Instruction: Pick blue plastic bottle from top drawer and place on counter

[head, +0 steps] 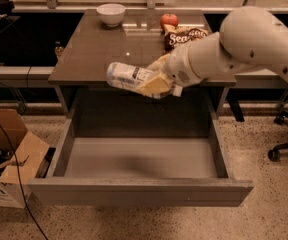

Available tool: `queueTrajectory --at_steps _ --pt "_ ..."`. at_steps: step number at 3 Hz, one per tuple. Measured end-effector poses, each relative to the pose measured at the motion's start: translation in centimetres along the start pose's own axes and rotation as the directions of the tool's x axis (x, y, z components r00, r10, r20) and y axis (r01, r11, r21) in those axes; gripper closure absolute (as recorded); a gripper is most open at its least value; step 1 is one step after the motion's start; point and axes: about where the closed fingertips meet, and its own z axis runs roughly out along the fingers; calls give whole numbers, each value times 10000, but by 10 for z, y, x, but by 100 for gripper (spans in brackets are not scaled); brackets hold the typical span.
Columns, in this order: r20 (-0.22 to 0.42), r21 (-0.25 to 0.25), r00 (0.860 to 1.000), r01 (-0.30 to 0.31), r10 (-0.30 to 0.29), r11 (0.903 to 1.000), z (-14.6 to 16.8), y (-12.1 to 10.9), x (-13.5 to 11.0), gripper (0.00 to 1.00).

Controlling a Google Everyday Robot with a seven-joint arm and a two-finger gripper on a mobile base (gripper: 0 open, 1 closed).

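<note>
My gripper is shut on the blue plastic bottle, a clear bottle with a pale blue-white label, held lying on its side with its body pointing left. The bottle hangs in the air at the level of the counter's front edge, above the open top drawer. The drawer is pulled fully out and its grey inside holds nothing. The counter is the glossy grey-brown top behind the bottle. My white arm comes in from the upper right.
A white bowl stands at the counter's back. A red apple and a dark snack bag lie at the back right, partly behind my arm. A cardboard box stands on the floor left, a chair base right.
</note>
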Motion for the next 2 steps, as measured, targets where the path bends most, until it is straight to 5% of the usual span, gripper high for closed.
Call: queueTrajectory --at_steps 2 --pt "553 130 9956 745 -751 9971 33 -69 -53 100"
